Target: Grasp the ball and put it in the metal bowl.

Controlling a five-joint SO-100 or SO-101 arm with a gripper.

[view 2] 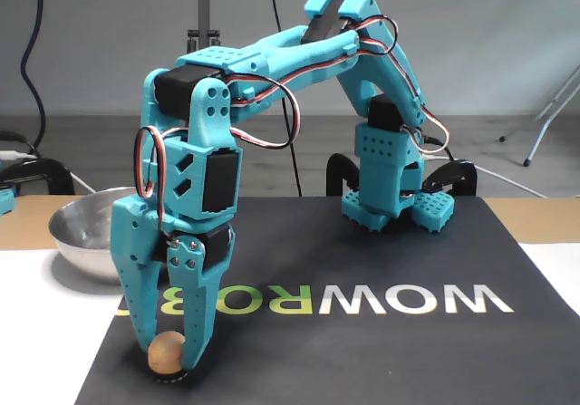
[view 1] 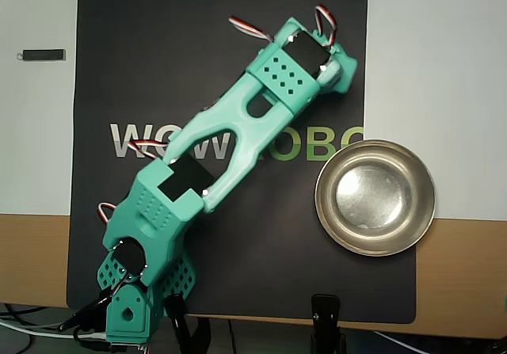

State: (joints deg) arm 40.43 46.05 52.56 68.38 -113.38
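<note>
Fixed view gives me the pincer (view 2: 169, 358) pointing straight down at the near corner of the black mat (view 2: 362, 332), its two fingers pressed against the sides of the ball (view 2: 167, 351), so I read it as pinching the ball. The ball sits low between the tips, at or barely above the mat; I cannot tell whether it has left the mat yet. From overhead the arm (view 1: 230, 144) covers it completely, so I have no second angle on the grip.

The bowl (view 2: 82, 233) stands well apart from the ball, behind and to the left in the fixed view, half on the mat and half on the surface (view 1: 459, 259) when seen from overhead (view 1: 375, 197).

My guess is the ball is light, hard and smooth, probably wood, so weight is no worry but slipping is. The fingers should bear on its widest part; any higher or lower and it may squirt out. I'd release it low over the bowl, since it could bounce or roll on the steel.
</note>
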